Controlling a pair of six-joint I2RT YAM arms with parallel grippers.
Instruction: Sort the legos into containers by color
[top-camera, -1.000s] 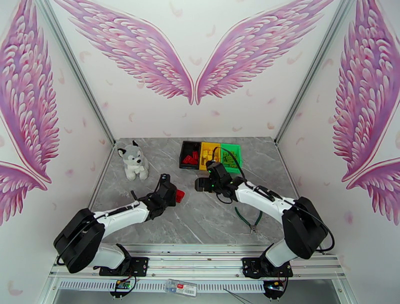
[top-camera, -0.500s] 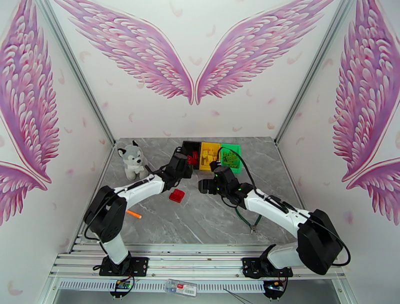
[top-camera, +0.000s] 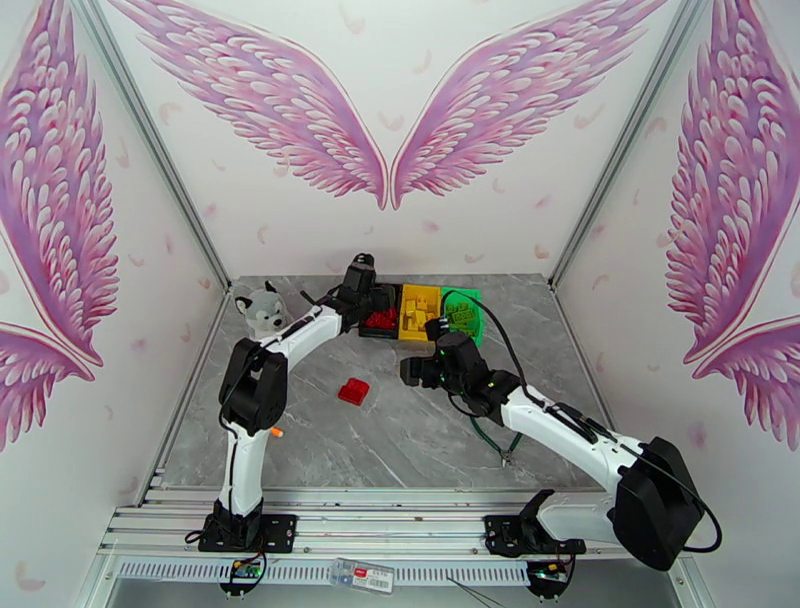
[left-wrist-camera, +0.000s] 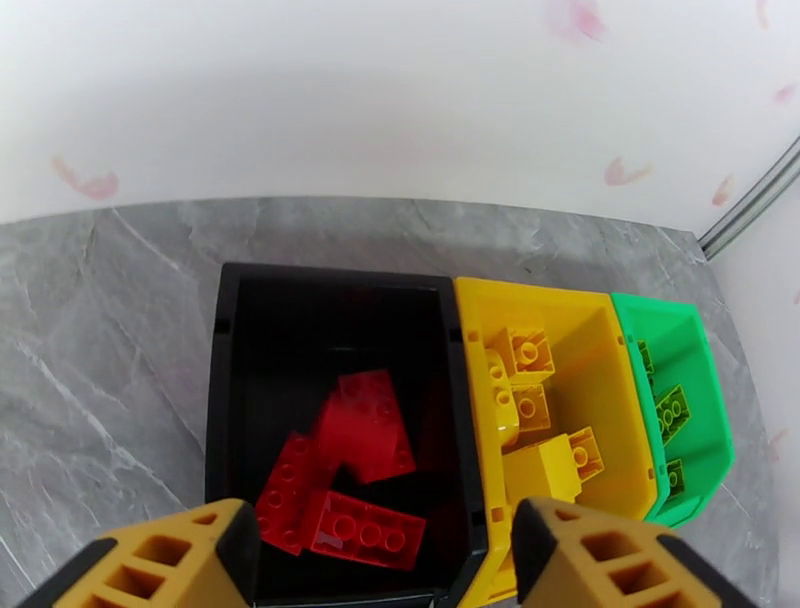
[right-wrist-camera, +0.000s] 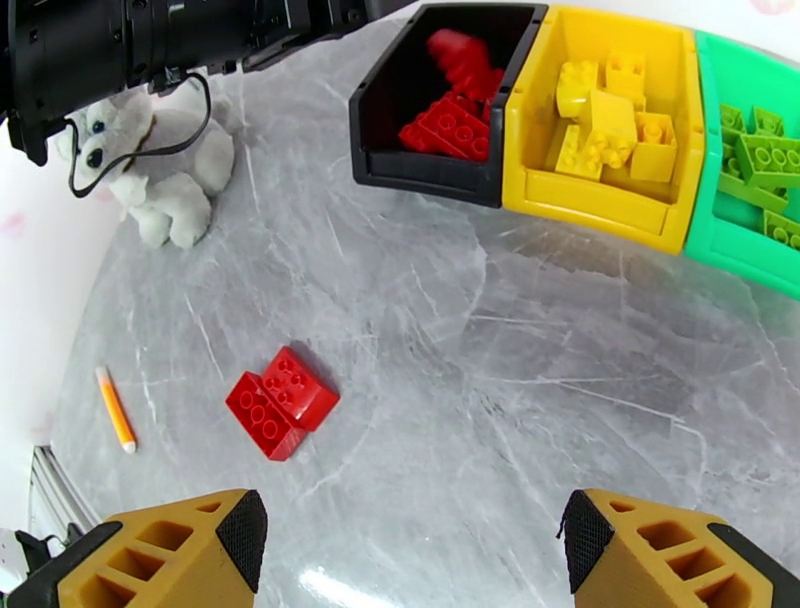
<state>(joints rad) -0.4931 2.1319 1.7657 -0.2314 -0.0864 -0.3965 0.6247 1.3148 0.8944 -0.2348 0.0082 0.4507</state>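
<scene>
My left gripper (top-camera: 372, 298) hangs open over the black bin (left-wrist-camera: 225, 400), with nothing between its yellow fingers (left-wrist-camera: 170, 560). Several red legos (left-wrist-camera: 360, 440) lie in that bin. The yellow bin (left-wrist-camera: 590, 330) holds yellow bricks (left-wrist-camera: 530, 400), and the green bin (left-wrist-camera: 700, 340) holds green ones (left-wrist-camera: 672, 412). Two red lego pieces lie on the table left of my right gripper (top-camera: 412, 372). That gripper (right-wrist-camera: 410, 560) is open and empty, above the table in front of the bins.
A husky plush toy (top-camera: 258, 308) (right-wrist-camera: 160, 170) sits at the back left beside my left arm. An orange peg (right-wrist-camera: 115, 408) lies near the left edge. Green-handled pliers (top-camera: 500, 440) lie under my right forearm. The bins stand against the back wall.
My left arm has swung from beside the red pieces on the table up to the black bin. The red pieces stay on the table. My right gripper drew back slightly.
</scene>
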